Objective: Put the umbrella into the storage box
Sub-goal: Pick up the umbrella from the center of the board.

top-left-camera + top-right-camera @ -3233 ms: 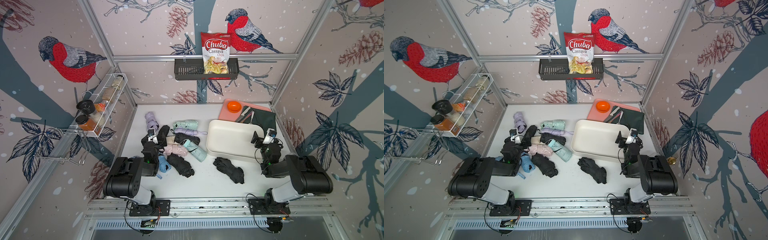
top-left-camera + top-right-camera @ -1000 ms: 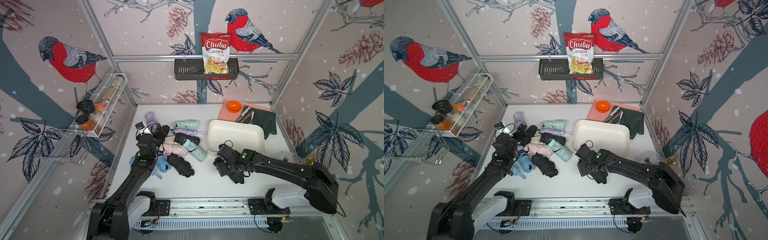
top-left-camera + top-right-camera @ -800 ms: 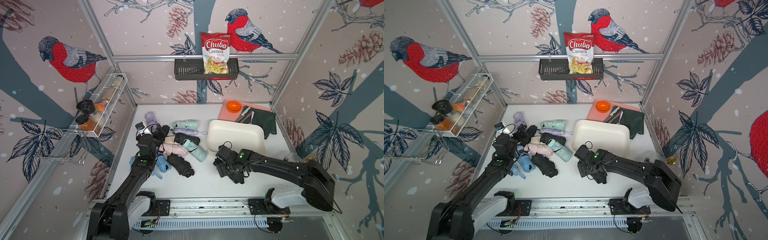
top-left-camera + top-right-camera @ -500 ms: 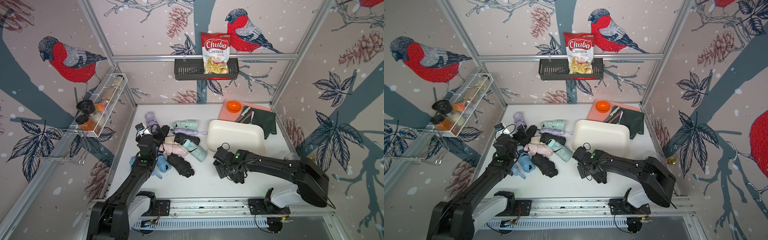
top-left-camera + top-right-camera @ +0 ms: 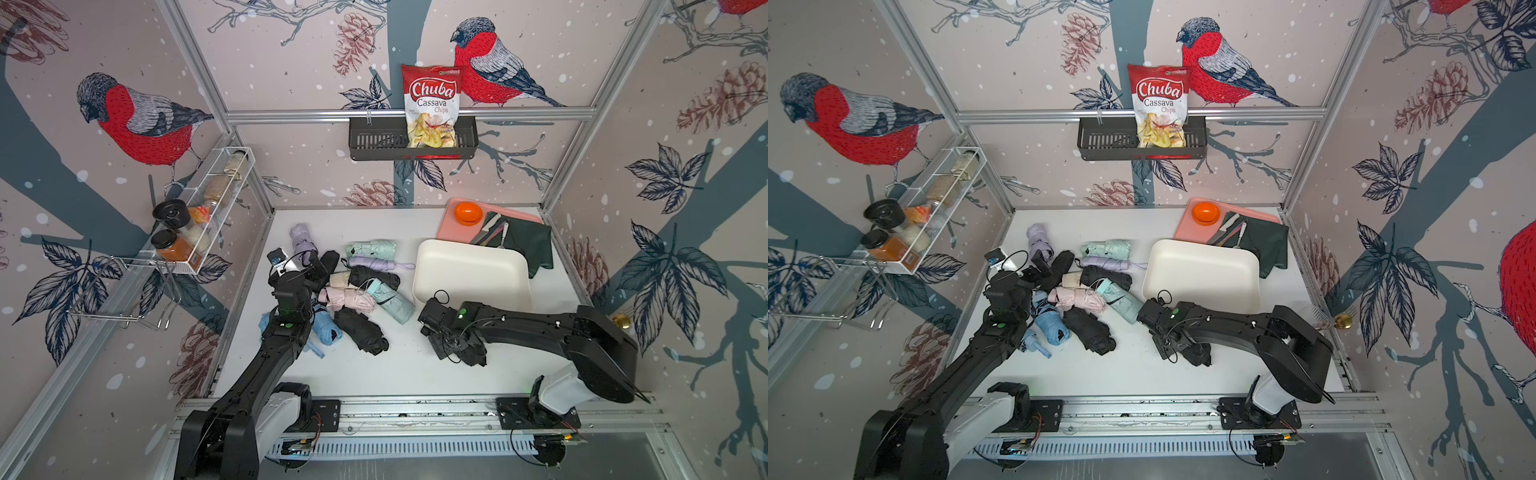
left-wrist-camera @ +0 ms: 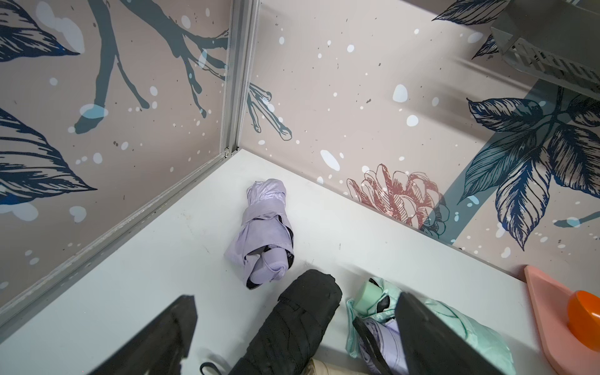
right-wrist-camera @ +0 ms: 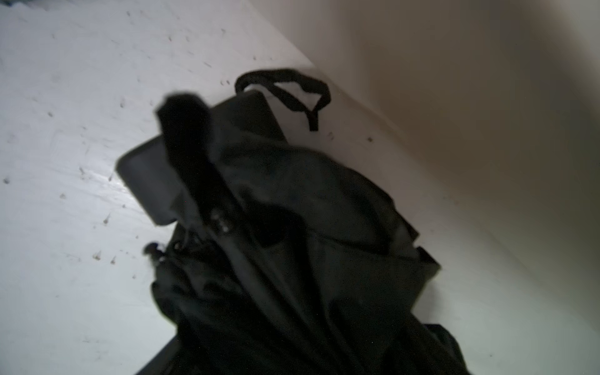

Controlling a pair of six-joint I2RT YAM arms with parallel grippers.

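Note:
A lone black folded umbrella point(image 5: 469, 353) point(image 5: 1198, 353) lies on the white table just in front of the cream-white storage box point(image 5: 473, 270) point(image 5: 1204, 270), which holds nothing. My right gripper point(image 5: 446, 343) point(image 5: 1173, 338) is pressed down over this umbrella. In the right wrist view the umbrella's black fabric point(image 7: 292, 227) hides the jaws. My left gripper point(image 5: 316, 266) point(image 6: 297, 300) stands open over a pile of folded umbrellas, its fingers well above them and pointing nearly level.
The pile includes lilac point(image 5: 301, 237), mint point(image 5: 370, 249), pink point(image 5: 345, 299) and blue point(image 5: 326, 328) umbrellas. A pink tray point(image 5: 453, 216) with an orange bowl point(image 5: 468, 212) and a dark green cloth point(image 5: 532, 245) lie behind the box. A wire spice rack point(image 5: 199, 216) hangs at the left.
Both arms have reached out from their folded rest. Over the last second my right gripper has edged left on the lone black umbrella, while the left arm has stayed still.

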